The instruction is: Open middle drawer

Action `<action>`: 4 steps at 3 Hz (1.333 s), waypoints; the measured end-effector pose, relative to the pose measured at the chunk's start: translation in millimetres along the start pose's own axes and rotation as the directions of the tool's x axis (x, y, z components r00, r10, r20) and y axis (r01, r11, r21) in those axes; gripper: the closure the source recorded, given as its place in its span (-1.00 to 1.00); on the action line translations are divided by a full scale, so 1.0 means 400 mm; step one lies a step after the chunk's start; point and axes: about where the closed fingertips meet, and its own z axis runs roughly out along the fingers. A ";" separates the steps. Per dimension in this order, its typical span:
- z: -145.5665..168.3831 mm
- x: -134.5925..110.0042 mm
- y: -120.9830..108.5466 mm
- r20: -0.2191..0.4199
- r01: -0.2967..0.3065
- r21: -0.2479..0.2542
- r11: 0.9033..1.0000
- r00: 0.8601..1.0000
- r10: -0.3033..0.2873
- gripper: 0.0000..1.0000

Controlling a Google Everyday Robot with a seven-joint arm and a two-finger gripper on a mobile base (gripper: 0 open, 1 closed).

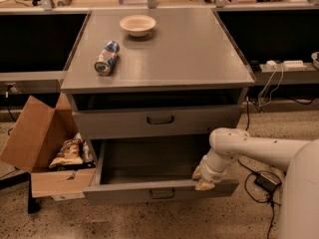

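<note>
One drawer, the middle drawer (124, 193), stands pulled out; my gripper (203, 179) sits at its front's right top edge, grip unclear.

The middle drawer (124, 194) is grey and stands pulled well out from the cabinet, its dark grey floor and side walls open to view from above. Its flat front panel faces the room, level, with a small dark loop handle (162, 193) at its centre. The robot's pale claw (204, 181) sits on the panel's top edge, toward its right end.
</note>
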 end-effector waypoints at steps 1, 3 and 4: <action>0.003 -0.001 0.013 0.008 -0.009 -0.002 1.000 1.000 0.009 1.00; 0.007 -0.005 0.033 0.017 -0.023 -0.004 1.000 1.000 0.023 1.00; 0.027 -0.028 0.104 0.069 -0.089 0.007 0.996 0.994 0.089 1.00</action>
